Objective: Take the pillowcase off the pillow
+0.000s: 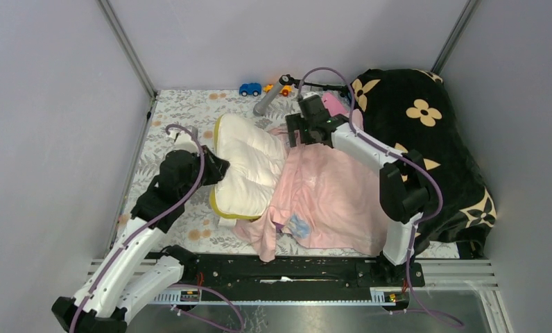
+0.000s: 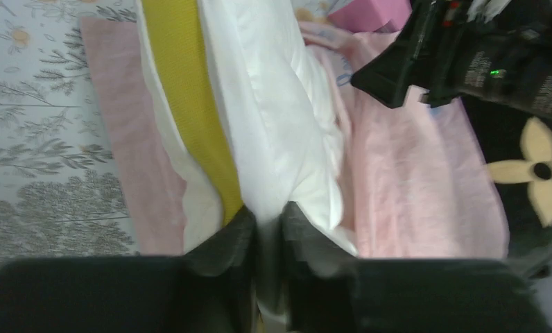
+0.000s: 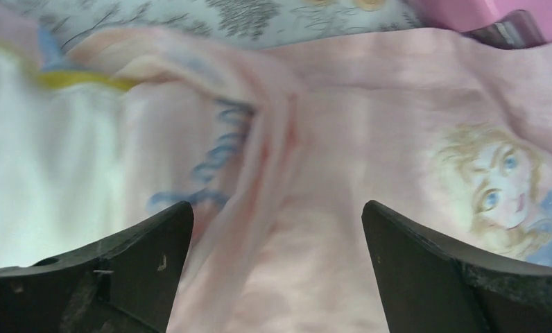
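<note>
Bedding is seen across the desk in the overhead view. The pillow is laid left of centre, drawn most of the way out of the pillowcase, which is spread rumpled to its right; only the pillow's right edge is overlapped by pink cloth. The left claw is set against the pillow's left edge, and the right claw is held over the case's far corner. The desk is covered by a grey floral sheet. A black flowered blanket is heaped on the right, a blue toy car and a grey tube are lined along the back, and the cell is enclosed by plain pale walls.

In the left wrist view, the left claw is shown pinched narrow on the pillow's white edge, just beside the yellow trim. A strip of pink case is also seen beneath the pillow.

In the right wrist view, the right claw is shown spread wide with nothing between its fingers, over cloth printed with a cartoon figure. Whether the cloth is touched cannot be told.

The case is judged thin, light and limp, likely to bunch and slip unless a fold is pinched; the rumpled ridge beneath the right claw is judged the best hold. The pillow is judged soft, bulky and light, so it should be anchored at its trimmed edge while the case is pulled away.
</note>
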Controlling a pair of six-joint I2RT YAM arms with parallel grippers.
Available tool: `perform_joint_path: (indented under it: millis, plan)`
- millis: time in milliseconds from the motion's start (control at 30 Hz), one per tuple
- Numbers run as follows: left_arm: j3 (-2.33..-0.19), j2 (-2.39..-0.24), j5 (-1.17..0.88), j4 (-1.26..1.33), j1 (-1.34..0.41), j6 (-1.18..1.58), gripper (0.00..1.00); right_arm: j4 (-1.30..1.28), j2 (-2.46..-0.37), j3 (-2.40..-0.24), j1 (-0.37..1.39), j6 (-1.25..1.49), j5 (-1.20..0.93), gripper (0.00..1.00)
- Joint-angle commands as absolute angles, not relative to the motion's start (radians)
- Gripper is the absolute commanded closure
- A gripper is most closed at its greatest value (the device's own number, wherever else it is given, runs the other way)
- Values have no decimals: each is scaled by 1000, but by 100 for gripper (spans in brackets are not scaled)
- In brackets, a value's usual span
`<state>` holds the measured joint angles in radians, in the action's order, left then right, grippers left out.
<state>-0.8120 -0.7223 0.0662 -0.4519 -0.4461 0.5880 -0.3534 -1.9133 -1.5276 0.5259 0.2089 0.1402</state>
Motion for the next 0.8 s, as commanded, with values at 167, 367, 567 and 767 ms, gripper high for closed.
perform_joint_path:
  millis: [167,367,567,767]
  plan:
    - [-829,-900,209,-464,-445,670,1,-424,-1748,-1464,775,216,189,0]
    - [-794,-1006,374,-549,-445,796,1,-418,-1696,-1348,817,272,170,0]
    - [-751,-1150,416,-547,-445,903,1,-417,-1703,-1247,817,301,211,0]
    - [-649,-1236,257,-346,-437,889,24,-360,-1633,-1148,818,335,160,31]
